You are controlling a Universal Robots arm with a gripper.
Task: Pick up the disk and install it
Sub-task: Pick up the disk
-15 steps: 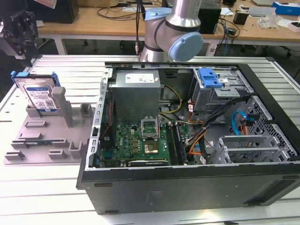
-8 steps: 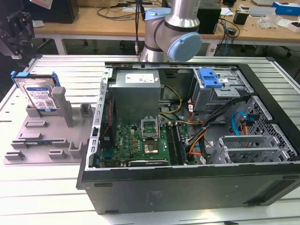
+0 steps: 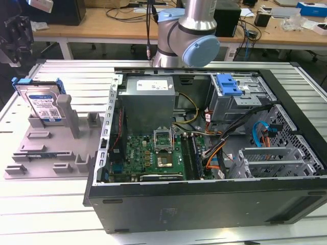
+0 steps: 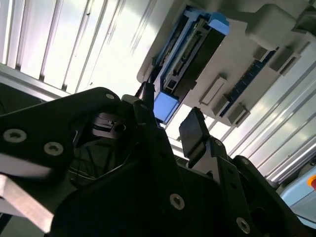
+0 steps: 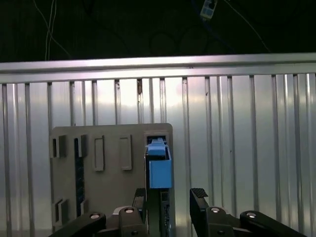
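Jaws stand apart near the disk [image 5: 159, 170], upright in its grey holder [image 5: 113, 163]. The ribbed metal worktop [image 5: 247, 148] has wooden desks [image 3: 102, 25] behind.

Disk [image 3: 41, 102]: matt silver metal, blue plastic edges.

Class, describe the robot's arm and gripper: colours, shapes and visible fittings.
In the exterior view the arm is a silver-grey metal tube with a rounded pale blue joint cap. In both wrist views the gripper is matt black, built of angular linked bars with silver screw heads, ending in two flat rectangular fingers.
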